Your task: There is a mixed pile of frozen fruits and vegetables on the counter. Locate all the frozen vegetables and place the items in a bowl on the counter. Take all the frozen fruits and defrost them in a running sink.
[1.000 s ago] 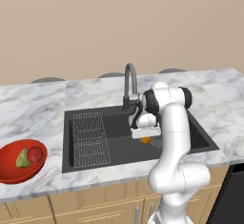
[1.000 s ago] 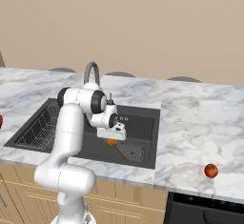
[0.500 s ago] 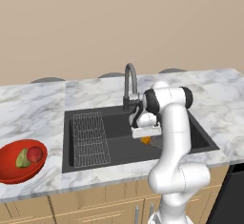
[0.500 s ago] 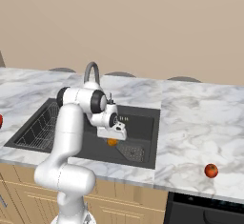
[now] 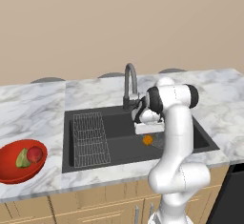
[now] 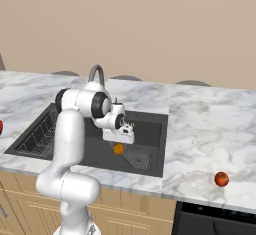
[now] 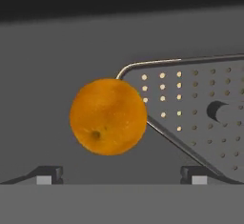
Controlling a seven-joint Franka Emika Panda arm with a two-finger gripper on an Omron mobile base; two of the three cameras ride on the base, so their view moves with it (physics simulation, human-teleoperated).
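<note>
In the dark grey rectangular sink [image 5: 190, 135] the small orange ball [image 7: 108, 117] lies free below the gripper [image 7: 121, 173], whose jaws stand wide apart. Both vegetables sit in the glossy red bowl [image 5: 10, 167]; the small red ball [image 6: 221, 179] waits on the white marble worktop [image 6: 210, 129].

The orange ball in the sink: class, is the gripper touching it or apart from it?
Apart. In the hand view the finger tips stand wide to either side, below the orange ball, with bare sink floor between them.
</note>
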